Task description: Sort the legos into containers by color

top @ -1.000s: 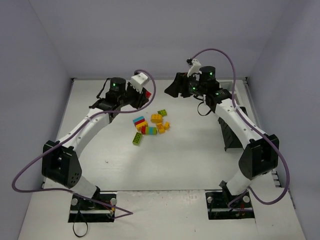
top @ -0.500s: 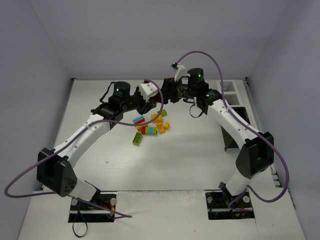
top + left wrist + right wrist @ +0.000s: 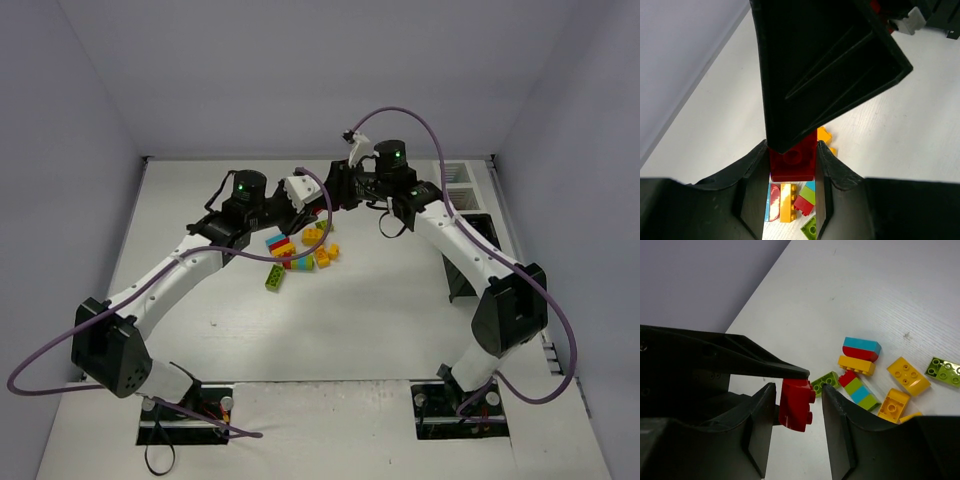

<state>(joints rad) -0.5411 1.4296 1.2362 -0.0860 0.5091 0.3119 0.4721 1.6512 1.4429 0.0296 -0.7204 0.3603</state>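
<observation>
My left gripper is shut on a red lego brick, which both of its fingers touch, and holds it above the table. My right gripper meets it from the right. In the right wrist view the right gripper is open and straddles the same red brick, with a gap on each side. The other legos lie in a loose pile below: a cyan-and-red piece, a yellow brick, orange bricks and green bricks. The containers stand at the right edge.
The white slatted bin is at the far right and the black bins run nearer along the right wall. Purple cables loop over both arms. The walls close in at the back and on both sides. The arm bases sit at the near edge.
The left arm carried the red brick right, towards the middle. The right arm moved slightly left, and its open fingers now straddle the brick.
</observation>
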